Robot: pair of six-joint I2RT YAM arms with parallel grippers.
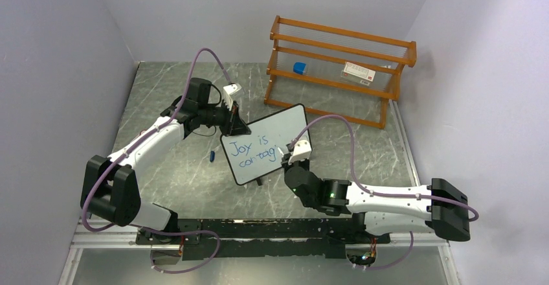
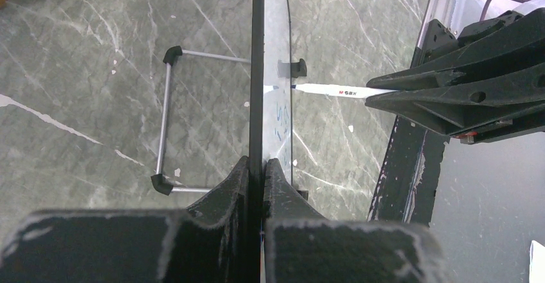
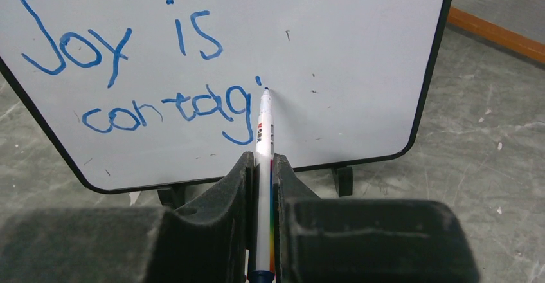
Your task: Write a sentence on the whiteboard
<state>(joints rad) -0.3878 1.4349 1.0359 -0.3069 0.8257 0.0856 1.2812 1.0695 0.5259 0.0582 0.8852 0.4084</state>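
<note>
Board: the whiteboard (image 1: 265, 144) stands on its feet in front of the rack (image 1: 336, 65), turned at a slant.
Left gripper: the left gripper (image 2: 257, 164) is closed tight on the board's frame, at its upper left corner in the top view, steadying it.
Right gripper: the right gripper (image 3: 260, 161) is clamped on the marker (image 3: 263, 128), in front of the board's lower middle.
Sentence: the sentence (image 3: 117, 69) reads "Joy is" over "contag", with a dot just past the "g", so by my reckoning it is over halfway done.
Key relation: the marker's long axis runs from the jaws straight at the board face, and its tip is at the surface just right of the "g".
Next move: likely the stroke of the "i", then on toward the board's right edge, where the white is bare.
Nearer arm: the right arm does the writing and the left only holds.
Cap: a small blue piece (image 1: 212, 156), probably the cap, lies left of the board.
</note>
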